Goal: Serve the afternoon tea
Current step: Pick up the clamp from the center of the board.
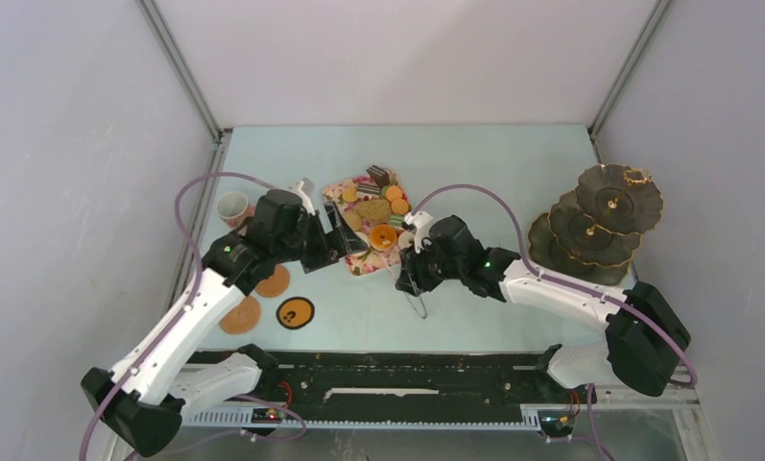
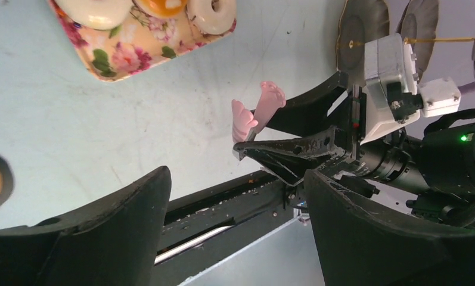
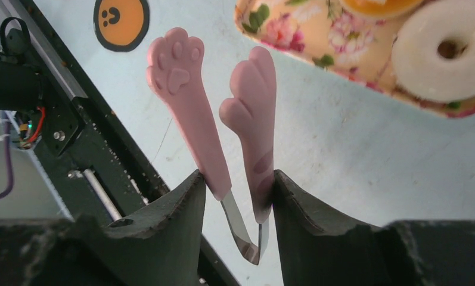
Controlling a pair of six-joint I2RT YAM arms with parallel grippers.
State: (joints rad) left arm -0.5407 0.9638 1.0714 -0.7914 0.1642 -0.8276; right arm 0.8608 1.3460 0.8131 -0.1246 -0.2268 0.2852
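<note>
— Starting with the right gripper (image 3: pixel 238 179): what are we holding?

— We have it closed on the pink tongs (image 3: pixel 187 113), one finger pressing each arm. The two paw tips stand apart with nothing between them. Our left gripper (image 2: pixel 236 174) hangs wide open and empty, just beside the left edge of the tray (image 3: pixel 282 36).

— And which way do the sweets lie from the paws?

— In the right wrist view the tongs' long axis runs up and to the left, past the tray's near corner. The nearest white donut (image 3: pixel 419 65) sits off to the right of that line, close but not touching. We judge the tongs must swing toward it before they can pinch.

— Where does it go after that?

— To the stand (image 1: pixel 599 230), well apart at the far right of the table (image 3: pixel 342 149). Our right arm is the nearer one to it.

— Let's count.

— We see one pair of tongs, one tray and one stand with three tiers. There are three coasters (image 1: pixel 273 281) in front of the left arm. We see only one mug (image 1: pixel 232 206), at the far left. At the tray's near corner we count two pale pieces with an orange one between them. The rest of the tray is too crowded for us to count.
</note>
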